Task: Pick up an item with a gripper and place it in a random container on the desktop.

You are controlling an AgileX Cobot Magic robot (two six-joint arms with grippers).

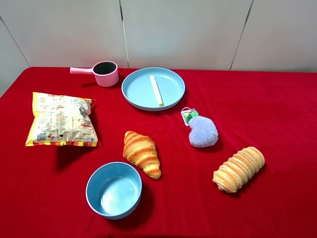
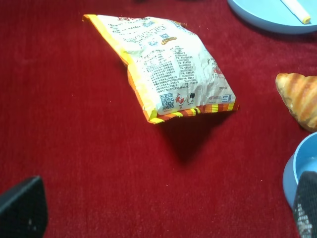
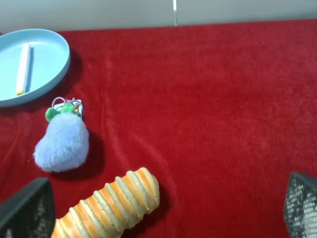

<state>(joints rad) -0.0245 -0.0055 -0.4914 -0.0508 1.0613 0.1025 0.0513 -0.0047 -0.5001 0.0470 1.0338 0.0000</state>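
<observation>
The cream-white stick (image 1: 156,90) with its yellow tip lies inside the light-blue plate (image 1: 137,97) at the back middle of the red desktop (image 1: 277,114). It also shows in the left wrist view (image 2: 297,10) and the right wrist view (image 3: 23,68), on the plate (image 2: 257,17) (image 3: 49,54). Neither arm shows in the exterior high view. My left gripper (image 2: 163,218) is open and empty, its fingertips (image 2: 22,210) high over bare cloth near the snack bag. My right gripper (image 3: 163,210) is open and empty, its fingertips (image 3: 27,210) near the ridged bread roll.
A pink handled cup (image 1: 105,73) stands left of the plate. A snack bag (image 1: 60,119) lies at the left. A croissant (image 1: 142,152), a deeper blue bowl (image 1: 114,189), a fluffy lilac toy (image 1: 202,130) and a ridged bread roll (image 1: 238,168) lie in front.
</observation>
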